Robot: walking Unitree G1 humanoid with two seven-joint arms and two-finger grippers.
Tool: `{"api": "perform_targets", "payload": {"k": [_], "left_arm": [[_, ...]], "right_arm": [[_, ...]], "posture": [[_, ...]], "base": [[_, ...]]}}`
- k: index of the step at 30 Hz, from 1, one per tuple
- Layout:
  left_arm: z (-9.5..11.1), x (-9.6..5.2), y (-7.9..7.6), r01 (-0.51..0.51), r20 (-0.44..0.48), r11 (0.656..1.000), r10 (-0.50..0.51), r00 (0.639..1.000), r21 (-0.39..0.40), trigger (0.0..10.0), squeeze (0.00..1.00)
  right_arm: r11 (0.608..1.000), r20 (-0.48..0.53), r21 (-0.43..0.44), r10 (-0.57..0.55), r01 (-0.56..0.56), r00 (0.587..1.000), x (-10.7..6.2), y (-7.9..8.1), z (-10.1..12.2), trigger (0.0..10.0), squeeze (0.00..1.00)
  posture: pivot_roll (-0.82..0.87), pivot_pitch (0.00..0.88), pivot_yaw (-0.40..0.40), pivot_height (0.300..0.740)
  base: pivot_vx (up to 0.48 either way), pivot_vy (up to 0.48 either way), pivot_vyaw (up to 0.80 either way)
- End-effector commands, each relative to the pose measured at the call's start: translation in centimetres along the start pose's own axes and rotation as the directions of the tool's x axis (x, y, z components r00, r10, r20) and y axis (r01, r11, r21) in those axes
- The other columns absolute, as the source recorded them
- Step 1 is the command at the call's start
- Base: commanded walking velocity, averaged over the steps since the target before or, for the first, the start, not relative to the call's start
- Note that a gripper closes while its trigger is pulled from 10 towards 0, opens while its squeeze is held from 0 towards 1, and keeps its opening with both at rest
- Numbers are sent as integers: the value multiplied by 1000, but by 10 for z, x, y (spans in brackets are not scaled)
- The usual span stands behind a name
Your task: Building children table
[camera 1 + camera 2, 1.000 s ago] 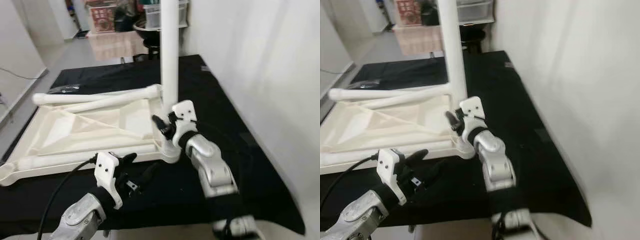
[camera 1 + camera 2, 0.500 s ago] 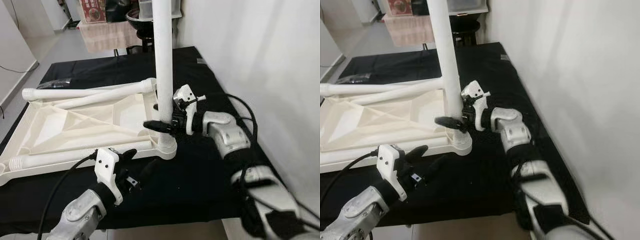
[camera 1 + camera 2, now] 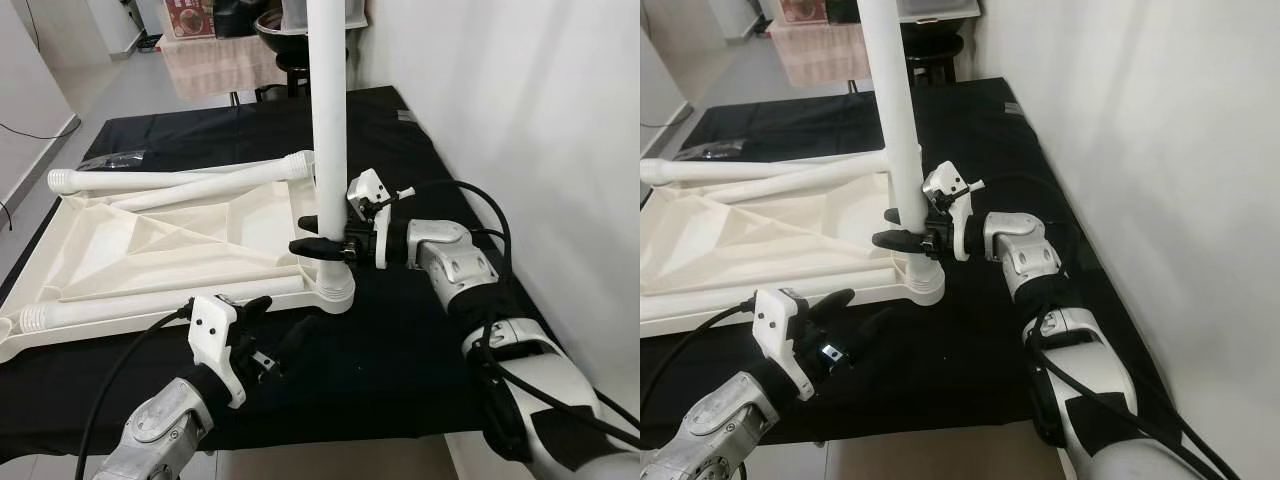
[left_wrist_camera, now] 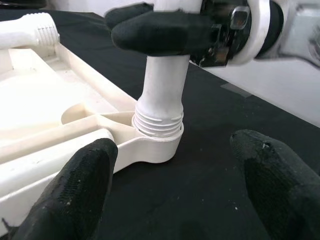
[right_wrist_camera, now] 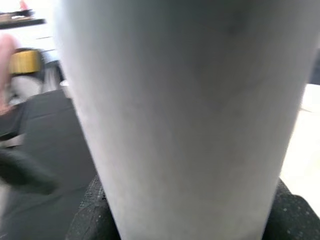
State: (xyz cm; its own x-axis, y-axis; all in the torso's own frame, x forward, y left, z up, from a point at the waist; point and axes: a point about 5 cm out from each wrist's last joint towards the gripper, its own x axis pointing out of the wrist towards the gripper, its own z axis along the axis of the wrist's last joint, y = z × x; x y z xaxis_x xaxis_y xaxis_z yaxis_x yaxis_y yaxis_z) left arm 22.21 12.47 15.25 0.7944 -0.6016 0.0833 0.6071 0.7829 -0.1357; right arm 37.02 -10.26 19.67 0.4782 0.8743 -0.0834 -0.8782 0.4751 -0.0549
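The right gripper [image 3: 322, 246] has its fingers clamped round the upright leg [image 3: 328, 130] just above the corner socket [image 4: 156, 142] of the overturned tabletop [image 3: 160, 250] on the black surface [image 3: 400, 340]. To seat it well, keep the leg plumb while twisting its threads home. The left gripper [image 3: 265, 335] hovers near the socket, fingers spread, holding nothing.

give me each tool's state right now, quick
Left tool: open, holding nothing, low in front of the table's corner socket.
Right tool: shut on the upright leg, just above the socket.
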Motion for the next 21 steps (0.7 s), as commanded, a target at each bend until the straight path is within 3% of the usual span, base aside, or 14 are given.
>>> {"api": "perform_targets", "payload": {"k": [1, 3, 4, 5, 7, 8, 11, 15, 16, 17, 18, 19, 20, 21], "left_arm": [[-3, -2, 0, -5, -19, 1000, 5, 1000, -4, 10000, 0], [-3, -3, 0, -6, -19, 1000, 6, 1000, -4, 10000, 0], [-1, -4, 2, -8, -18, 1000, 8, 1000, -4, 10000, 0], [-1, -4, 2, -8, -18, 1000, 8, 1000, -4, 10000, 0], [-2, -4, 3, -8, -23, 1000, 8, 1000, 0, 10000, 0], [-3, -4, 4, -8, -28, 1000, 8, 1000, 1, 10000, 0], [-5, -4, 5, -2, -34, 1000, 2, 999, -3, 10000, 0], [-5, -3, 5, 2, -35, 1000, -2, 999, -4, 10000, 0], [-5, -3, 5, -6, -30, 1000, 6, 1000, -4, 10000, 0], [-5, -3, 6, -14, -28, 1000, 14, 1000, -4, 10000, 0], [-5, -3, 6, -14, -28, 1000, 14, 1000, -4, 10000, 0], [-5, -3, 6, -18, -27, 1000, 18, 999, -3, 10000, 0], [-5, -3, 6, -18, -27, 1000, 18, 999, -3, 10000, 0], [-5, -3, 5, -17, -28, 1000, 17, 999, -3, 10000, 0]], "right_arm": [[992, -33, 59, -111, 113, 993, -2, -1, -10, 0, 0], [982, -35, 73, -174, 176, 984, -2, -1, -14, 0, 0], [849, -107, 164, -491, 503, 864, 3, 43, -46, 0, 0], [849, -107, 164, -491, 503, 864, 3, 43, -46, 0, 0], [817, -133, 131, -547, 562, 827, 3, 61, -52, 0, 0], [767, -133, 131, -614, 628, 778, -1, 60, -52, 0, 0], [770, -113, 80, -624, 633, 774, 0, 49, -48, 0, 0], [800, -121, 72, -586, 596, 801, 7, 53, -50, 0, 0], [819, -111, 92, -557, 566, 823, 10, 55, -49, 10000, 0], [835, -103, 98, -533, 541, 840, 11, 55, -45, 10000, 1000], [835, -103, 98, -533, 541, 840, 11, 55, -45, 10000, 1000], [873, -69, 112, -470, 475, 880, 14, 52, -39, 10000, 1000], [873, -69, 112, -470, 475, 880, 14, 52, -39, 10000, 1000], [905, -30, 105, -412, 413, 911, 16, 48, -27, 10000, 1000]], "posture": [[-53, 107, -5, 740], [-53, 108, -6, 740], [-60, 120, 13, 740], [-60, 120, 13, 740], [-60, 110, 21, 740], [-77, 91, 36, 740], [-59, 88, 18, 740], [-69, 83, 25, 740], [-67, 82, 25, 740], [-64, 79, 26, 740], [-64, 79, 26, 740], [-62, 76, 25, 740], [-62, 76, 25, 740], [-65, 72, 25, 740]], "base": [[0, 0, 0], [0, 0, 0], [0, 0, 0], [0, 0, 0], [0, 0, 0], [0, 0, 0], [0, 0, 0], [0, 0, 0], [0, 0, 0], [0, 0, 0], [0, 0, 0], [0, 0, 0], [0, 0, 0], [0, 0, 0]]}}
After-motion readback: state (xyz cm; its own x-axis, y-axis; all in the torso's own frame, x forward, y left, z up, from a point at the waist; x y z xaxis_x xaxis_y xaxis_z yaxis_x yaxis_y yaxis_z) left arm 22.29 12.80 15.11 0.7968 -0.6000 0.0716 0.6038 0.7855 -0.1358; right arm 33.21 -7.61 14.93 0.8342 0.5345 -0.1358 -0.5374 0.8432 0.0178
